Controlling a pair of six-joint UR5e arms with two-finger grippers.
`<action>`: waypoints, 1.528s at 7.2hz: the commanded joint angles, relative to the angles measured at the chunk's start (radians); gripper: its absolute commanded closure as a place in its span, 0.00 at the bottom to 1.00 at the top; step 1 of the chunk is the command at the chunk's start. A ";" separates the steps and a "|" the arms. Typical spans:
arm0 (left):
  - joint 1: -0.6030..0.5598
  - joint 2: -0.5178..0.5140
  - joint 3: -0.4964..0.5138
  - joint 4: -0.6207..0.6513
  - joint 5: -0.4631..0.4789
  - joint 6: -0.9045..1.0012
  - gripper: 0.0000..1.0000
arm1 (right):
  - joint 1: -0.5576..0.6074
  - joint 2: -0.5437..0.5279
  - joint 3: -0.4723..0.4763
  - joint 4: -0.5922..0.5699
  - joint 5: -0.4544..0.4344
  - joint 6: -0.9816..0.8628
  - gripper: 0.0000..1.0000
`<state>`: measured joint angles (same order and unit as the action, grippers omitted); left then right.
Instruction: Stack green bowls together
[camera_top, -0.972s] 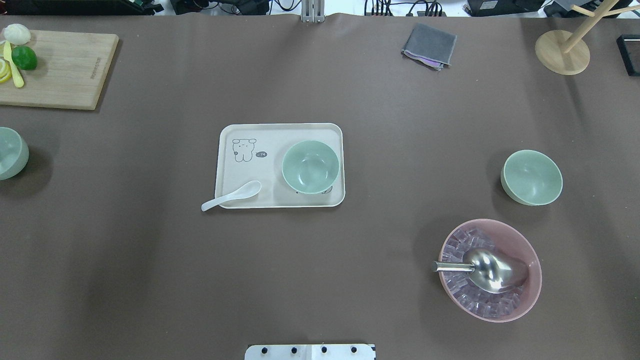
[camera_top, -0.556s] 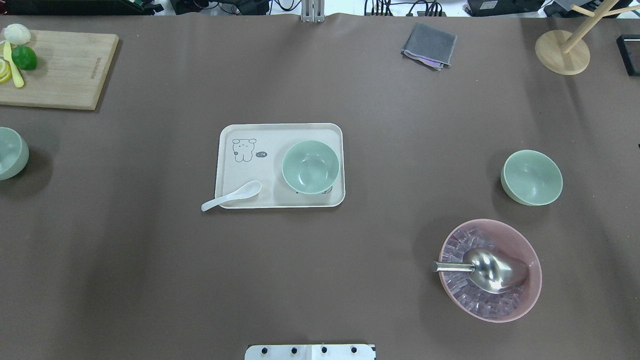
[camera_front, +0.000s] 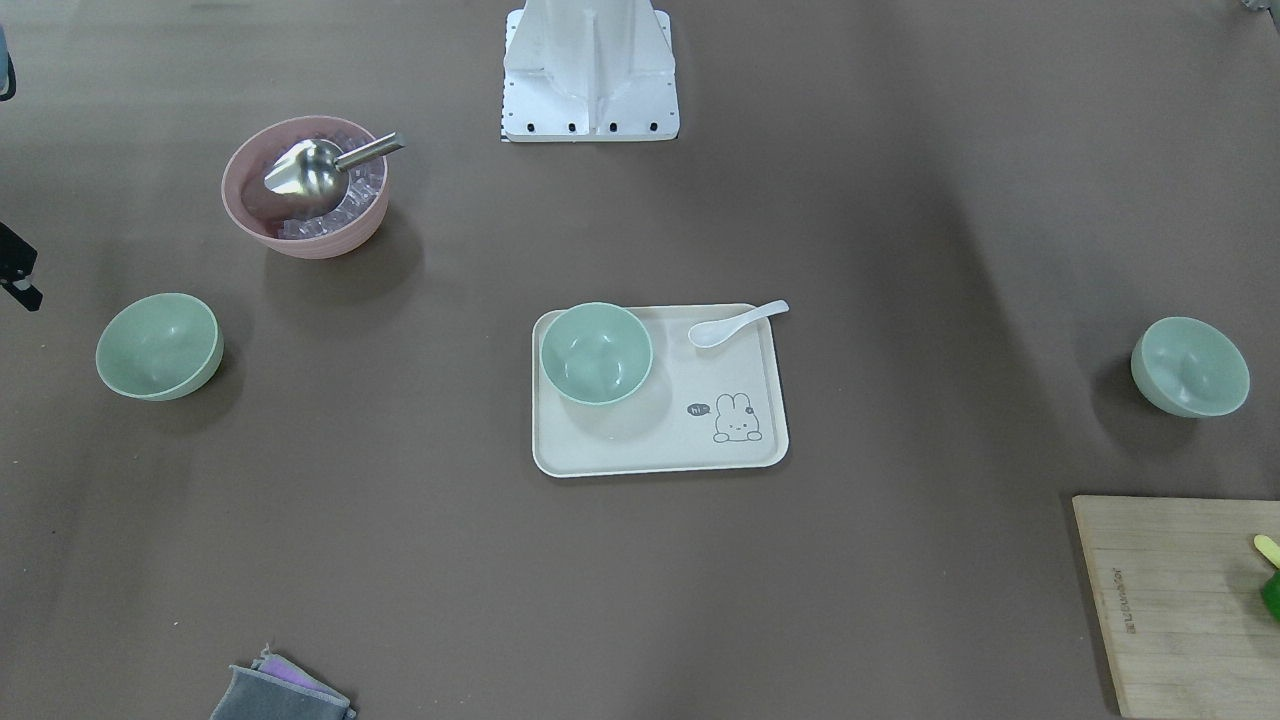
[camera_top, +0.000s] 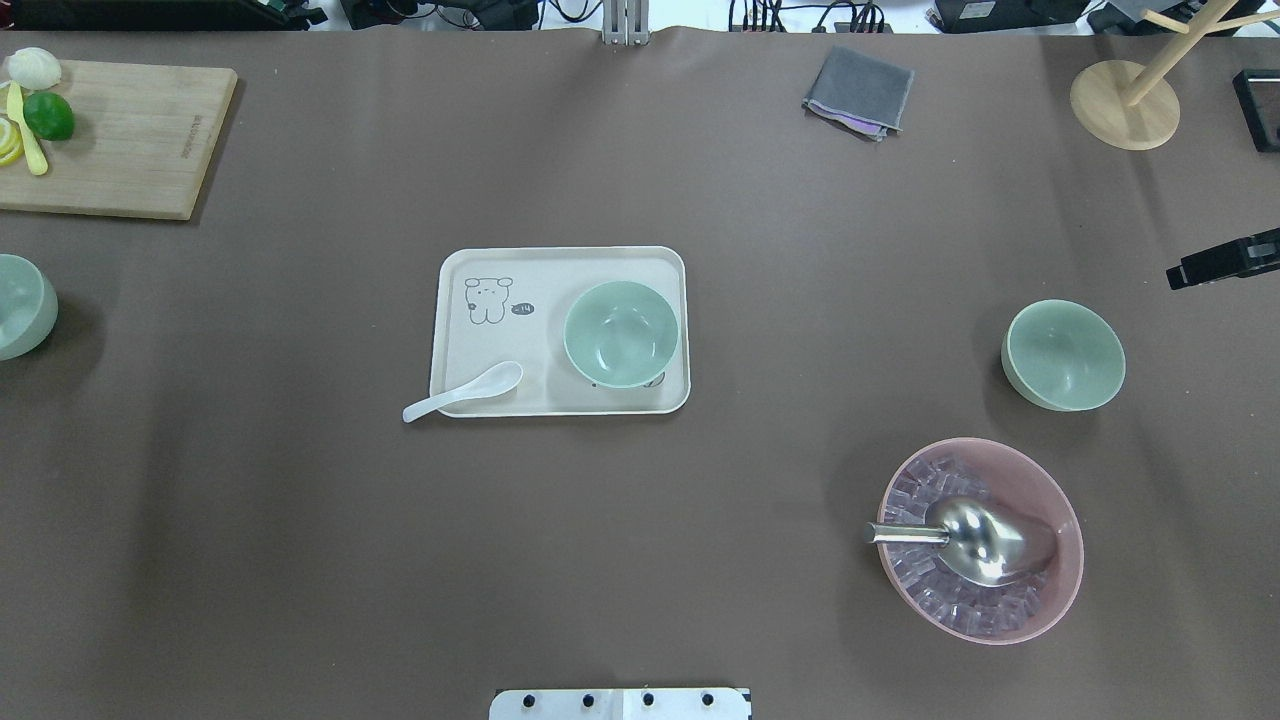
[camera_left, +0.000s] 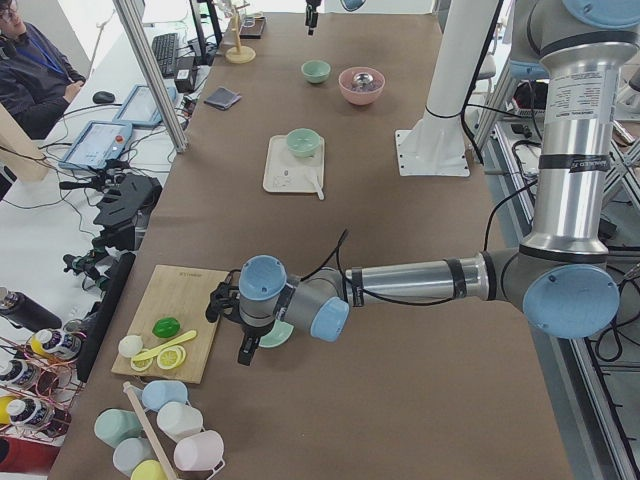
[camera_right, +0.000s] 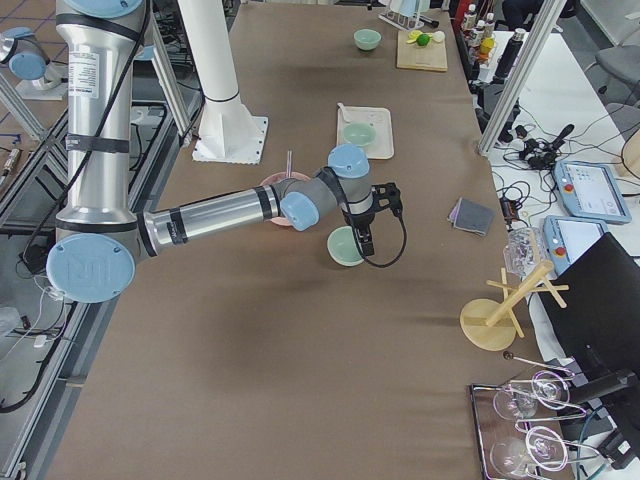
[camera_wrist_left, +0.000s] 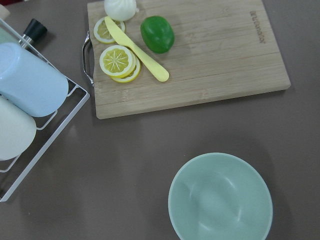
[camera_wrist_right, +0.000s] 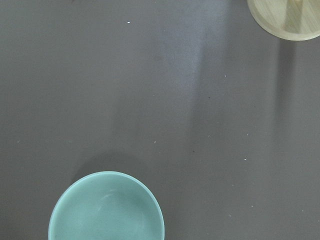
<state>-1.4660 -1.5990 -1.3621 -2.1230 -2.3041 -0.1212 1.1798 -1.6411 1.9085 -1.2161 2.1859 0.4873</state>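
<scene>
Three green bowls (camera_top: 621, 333), upright, unstacked.
We found the middle bowl (camera_front: 596, 352) on a tray (camera_top: 560, 252), the left bowl (camera_top: 20, 305) and right bowl (camera_top: 1063, 355) well apart.

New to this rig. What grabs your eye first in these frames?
Three matching green bowls sit apart along the brown table: the centre bowl on the cream tray near a white spoon, and the right bowl and left bowl out near the table's ends. Next is the larger pink bowl of ice with a metal scoop, by the right bowl on the robot's side.
</scene>
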 joint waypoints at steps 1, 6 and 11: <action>0.064 -0.027 0.081 -0.046 0.002 -0.044 0.02 | -0.011 0.006 0.001 0.001 -0.011 0.013 0.00; 0.130 -0.058 0.216 -0.190 0.008 -0.109 0.27 | -0.011 0.000 0.003 0.003 -0.031 0.005 0.00; 0.139 -0.058 0.219 -0.190 -0.023 -0.107 0.54 | -0.011 0.001 0.007 0.003 -0.032 0.004 0.00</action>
<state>-1.3309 -1.6567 -1.1434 -2.3132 -2.3185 -0.2298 1.1689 -1.6399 1.9158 -1.2134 2.1538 0.4911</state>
